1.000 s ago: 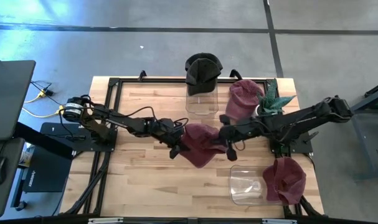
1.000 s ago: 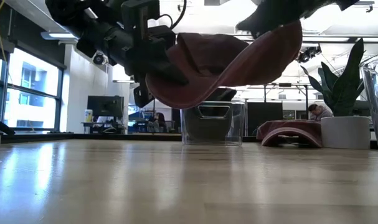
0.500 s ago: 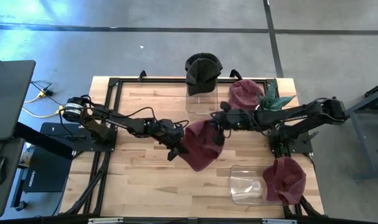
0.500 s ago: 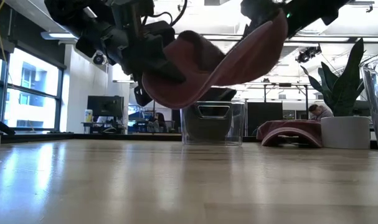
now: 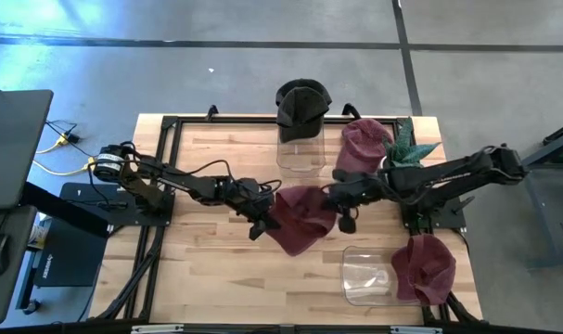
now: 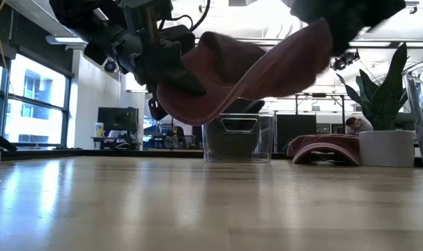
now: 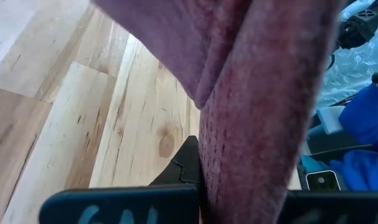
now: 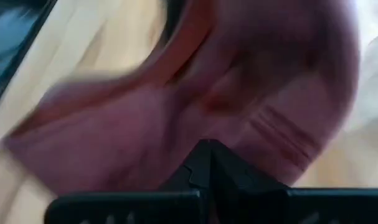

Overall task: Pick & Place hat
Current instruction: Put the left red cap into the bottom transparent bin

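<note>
You had the maroon hat (image 5: 300, 215) slung clear above mid-table, left gripper (image 5: 265, 219) pinched shut on an edge and right gripper shut empty against it, so uneven pushing could have torn the one grip free.

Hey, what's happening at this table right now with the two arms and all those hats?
The left arm alone holds one maroon hat up off the wooden table, with the right arm against it. The left tool is shut on its left edge and the right tool is shut on nothing at the opposite side. Nearby, a black cap sits on a clear stand, and two other maroon hats lie on the table's right side beside a plant.
</note>
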`<state>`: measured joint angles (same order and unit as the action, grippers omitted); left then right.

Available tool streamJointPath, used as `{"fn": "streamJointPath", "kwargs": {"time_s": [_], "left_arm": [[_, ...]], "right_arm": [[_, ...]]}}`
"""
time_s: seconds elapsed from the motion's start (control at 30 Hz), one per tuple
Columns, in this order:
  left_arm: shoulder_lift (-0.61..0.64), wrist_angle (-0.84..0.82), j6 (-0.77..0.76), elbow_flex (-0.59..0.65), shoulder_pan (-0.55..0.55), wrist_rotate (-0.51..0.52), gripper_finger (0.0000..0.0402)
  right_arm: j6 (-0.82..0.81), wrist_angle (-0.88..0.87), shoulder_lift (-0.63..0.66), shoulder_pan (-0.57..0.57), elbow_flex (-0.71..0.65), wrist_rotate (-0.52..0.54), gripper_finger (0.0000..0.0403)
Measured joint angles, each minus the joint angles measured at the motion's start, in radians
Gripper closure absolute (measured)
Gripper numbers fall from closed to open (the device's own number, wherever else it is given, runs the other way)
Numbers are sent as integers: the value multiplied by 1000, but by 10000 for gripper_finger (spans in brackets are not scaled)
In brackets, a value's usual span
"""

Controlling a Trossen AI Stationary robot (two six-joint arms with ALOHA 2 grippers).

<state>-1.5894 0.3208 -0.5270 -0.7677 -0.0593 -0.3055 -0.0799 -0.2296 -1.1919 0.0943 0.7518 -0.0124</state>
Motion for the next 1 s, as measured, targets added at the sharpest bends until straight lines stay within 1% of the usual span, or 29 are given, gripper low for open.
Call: {"fn": "streamJointPath", "kwargs": {"time_s": [0.07, 0.13, 0.3, 0.43, 0.53, 0.6, 0.63, 0.73, 0.77, 0.9, 1.0], "left_arm": [[0, -2, 0, 0, 0, 0, 401], [0, -5, 0, 0, 0, -1, 401], [0, -10, 0, 0, 0, -1, 401], [0, -10, 2, 0, 0, -1, 401], [0, -10, 3, 0, 0, -1, 401], [0, -10, 3, 0, 0, 1, 401], [0, -10, 3, 0, 0, 1, 401], [0, -10, 3, 0, 0, 8, 401], [0, -10, 3, 0, 0, 11, 401], [0, -10, 3, 0, 0, 17, 401], [0, -9, 3, 0, 0, 20, 401]], "right_arm": [[-8, -57, -12, 4, -6, -92, 402], [-13, -78, -20, 17, -17, -158, 401], [-2, -80, -14, 36, -22, -180, 402], [30, -40, -11, 56, -22, -233, 401], [37, -16, -11, 64, -22, -222, 402], [46, -6, -11, 63, -18, -181, 401], [70, 8, -11, 63, -14, -133, 401], [130, 123, -11, 63, -5, 87, 399], [132, 155, -11, 61, -4, 135, 400], [145, 183, -11, 47, -5, 166, 401], [126, 183, -11, 38, -5, 303, 401]]}}
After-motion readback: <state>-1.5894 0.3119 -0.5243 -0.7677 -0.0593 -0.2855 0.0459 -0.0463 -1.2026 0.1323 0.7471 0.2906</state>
